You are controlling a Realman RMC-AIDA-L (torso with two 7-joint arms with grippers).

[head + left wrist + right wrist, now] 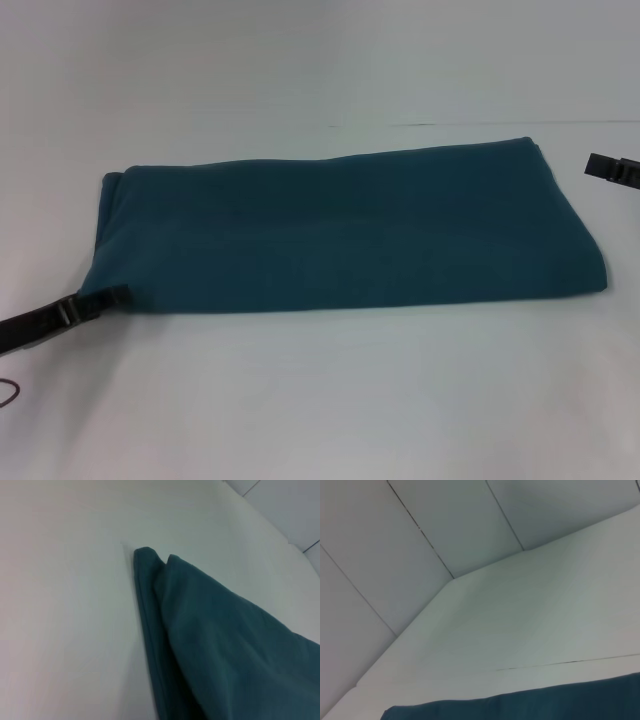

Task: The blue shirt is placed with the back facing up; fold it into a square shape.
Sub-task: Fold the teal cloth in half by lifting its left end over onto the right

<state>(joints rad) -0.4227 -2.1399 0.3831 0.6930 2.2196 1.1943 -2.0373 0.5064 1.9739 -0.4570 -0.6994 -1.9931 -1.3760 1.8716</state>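
The blue shirt (340, 230) lies on the white table (320, 400), folded into a long flat band that runs from left to right. My left gripper (105, 298) comes in low from the left, and its tip meets the shirt's near left corner. The left wrist view looks along a layered corner of the blue shirt (225, 645) from close up. My right gripper (602, 166) hovers at the right edge of the head view, a little beyond the shirt's far right corner and apart from the cloth. The right wrist view catches only a strip of the blue shirt (545, 702).
A thin seam (480, 124) crosses the tabletop behind the shirt. White wall panels (445, 525) stand past the table's far edge. A loop of thin cable (8, 392) shows at the lower left.
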